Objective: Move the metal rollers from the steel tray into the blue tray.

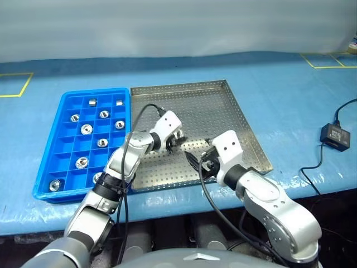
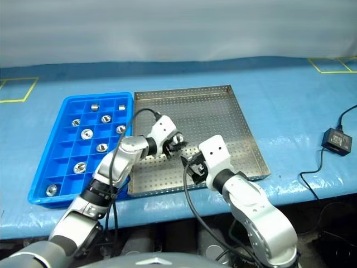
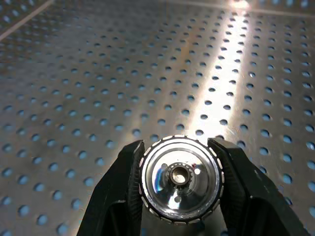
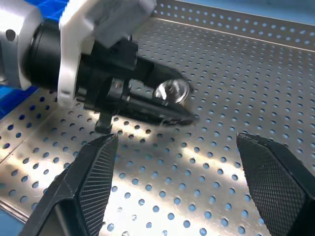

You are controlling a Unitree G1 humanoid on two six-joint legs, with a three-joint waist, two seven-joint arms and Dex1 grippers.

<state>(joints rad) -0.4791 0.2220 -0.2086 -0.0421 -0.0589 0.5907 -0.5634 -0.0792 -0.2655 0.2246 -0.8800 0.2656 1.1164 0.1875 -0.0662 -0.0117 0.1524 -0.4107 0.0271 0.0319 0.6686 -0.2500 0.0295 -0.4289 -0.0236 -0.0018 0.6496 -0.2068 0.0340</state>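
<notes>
My left gripper (image 1: 177, 139) is shut on one metal roller (image 3: 179, 179), a shiny flanged cylinder with a central hole, held just above the perforated floor of the steel tray (image 1: 223, 106). The same roller (image 4: 170, 92) glints between the left fingers in the right wrist view. My right gripper (image 1: 196, 162) stands open and empty over the steel tray's near part, close beside the left one. The blue tray (image 1: 62, 111) lies against the steel tray's left edge, with several metal rollers (image 1: 86, 129) sitting singly in its compartments.
A black power adapter (image 1: 334, 135) with its cable lies on the blue table cover to the right of the steel tray. Yellow tape marks (image 1: 17, 84) sit at the far corners. The table's front edge runs just below both trays.
</notes>
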